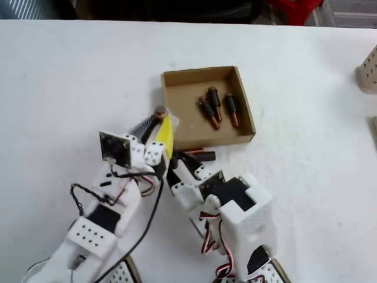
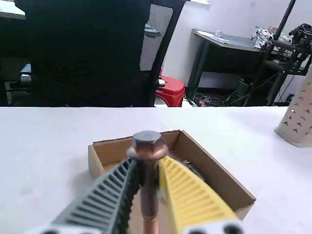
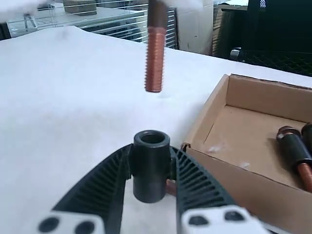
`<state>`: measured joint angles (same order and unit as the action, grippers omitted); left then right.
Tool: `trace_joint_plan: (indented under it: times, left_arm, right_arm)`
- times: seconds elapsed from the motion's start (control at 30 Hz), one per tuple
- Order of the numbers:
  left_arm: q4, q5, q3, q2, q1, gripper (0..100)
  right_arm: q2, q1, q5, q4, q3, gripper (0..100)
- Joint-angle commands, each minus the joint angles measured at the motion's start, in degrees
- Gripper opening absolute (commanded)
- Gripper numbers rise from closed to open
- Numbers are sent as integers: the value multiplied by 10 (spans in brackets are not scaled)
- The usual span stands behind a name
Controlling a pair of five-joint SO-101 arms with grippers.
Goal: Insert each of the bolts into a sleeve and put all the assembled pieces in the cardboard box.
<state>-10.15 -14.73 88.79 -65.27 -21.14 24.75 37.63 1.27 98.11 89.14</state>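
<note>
My left gripper [image 2: 146,168], with one grey and one yellow finger, is shut on a copper bolt [image 2: 147,195] held upright, hex head on top. In the high view this gripper [image 1: 160,125] stands at the near left corner of the cardboard box [image 1: 245,112]. My right gripper [image 3: 151,158] is shut on a black sleeve [image 3: 150,168] with its bore facing up. The bolt's threaded end [image 3: 155,61] hangs a little above and beyond that bore, apart from it. Three assembled pieces [image 1: 215,107] lie in the box. The right gripper [image 1: 181,163] sits just before the box's front wall.
A dark piece with a copper end [image 1: 201,155] lies on the table against the box's front wall. A perforated beige object [image 1: 368,72] stands at the far right edge. White tabletop stretches open to the left and behind the box.
</note>
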Motion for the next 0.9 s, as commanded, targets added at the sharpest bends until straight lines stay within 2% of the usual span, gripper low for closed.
trace_joint_plan:
  times: [0.0, 0.37, 0.73, 0.87]
  left_arm:
    - [64, 6, -5, -73, -20, 22]
    - [83, 6, 80, -168, -51, 22]
    - [83, 6, 85, -223, -47, 22]
    - [33, -1, 85, -223, -46, 22]
  right_arm:
    - [-2, 0, -5, 15, -6, 16]
    - [-2, 0, -5, 15, -4, 16]
    - [-2, 1, -5, 15, -4, 16]
    - [-2, 5, -5, 15, 3, 16]
